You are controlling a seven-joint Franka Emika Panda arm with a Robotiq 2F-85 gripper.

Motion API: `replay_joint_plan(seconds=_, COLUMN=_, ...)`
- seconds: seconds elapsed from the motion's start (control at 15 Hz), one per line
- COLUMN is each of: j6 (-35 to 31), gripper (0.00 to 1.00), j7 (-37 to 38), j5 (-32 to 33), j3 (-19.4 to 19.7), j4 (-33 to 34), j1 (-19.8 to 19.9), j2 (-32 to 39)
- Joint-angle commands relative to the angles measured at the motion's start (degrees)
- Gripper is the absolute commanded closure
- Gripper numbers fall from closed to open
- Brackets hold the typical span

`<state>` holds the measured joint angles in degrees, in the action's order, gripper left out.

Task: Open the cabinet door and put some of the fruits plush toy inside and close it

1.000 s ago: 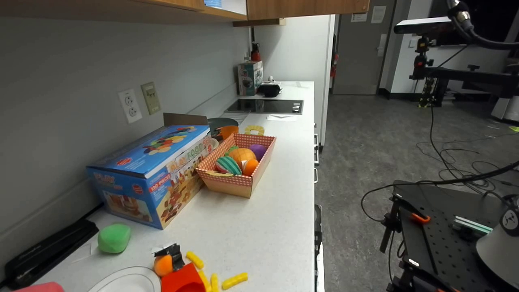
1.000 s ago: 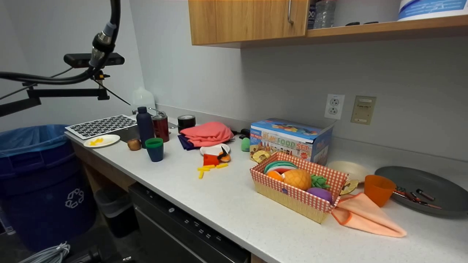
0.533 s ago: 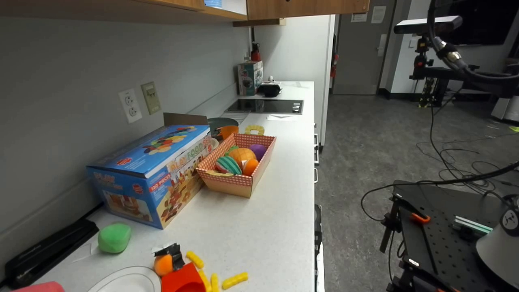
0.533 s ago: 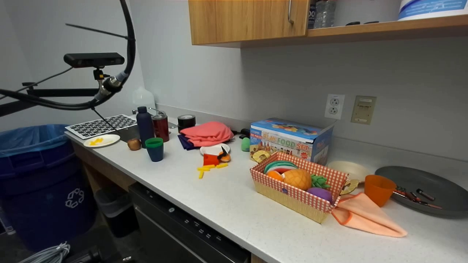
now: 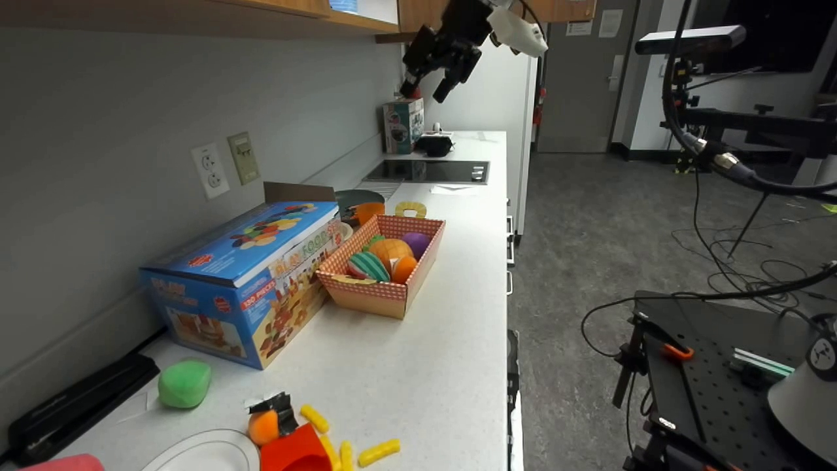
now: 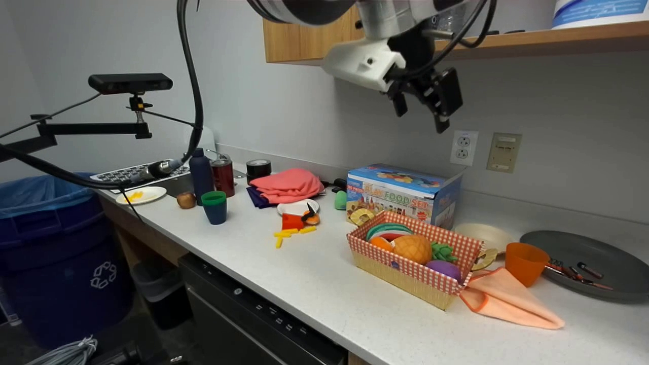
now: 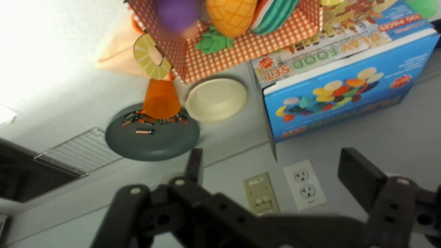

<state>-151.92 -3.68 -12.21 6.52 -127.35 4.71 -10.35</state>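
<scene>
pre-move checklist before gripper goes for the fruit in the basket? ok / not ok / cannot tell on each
1. Gripper open and empty: ok, jaws wide apart, nothing between them.
2. Plush fruits in the basket, tops uncovered: ok.
3. Basket upright on the counter: ok.
4. Gripper at the fruit: not ok, it hangs above the counter, apart from the basket.
5. Basket free of the peach cloth: cannot tell, they meet in view but contact is unclear.
6. Cabinet door open: cannot tell, only its lower part shows; a shelf beside it is uncovered.
</scene>
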Motion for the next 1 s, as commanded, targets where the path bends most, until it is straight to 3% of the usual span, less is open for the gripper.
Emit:
replay_joint_plan(seconds=0.0, j6=-0.6, gripper=0.00, j7=2.6, j5=-1.1, j3=-1.2, j4=2.5, j1=-1.7, j2=6.2)
replay_joint_plan(seconds=0.67, j6=0.1, gripper=0.00, j7=2.7, j5=-0.1, j3=-1.4, j4=0.8, j1=-1.3, j2=5.0)
replay_joint_plan(seconds=0.93, j6=2.8, gripper=0.00, j7=3.7, j5=-1.3, j3=-1.8, j4=8.3, j1=-1.5, j2=13.1)
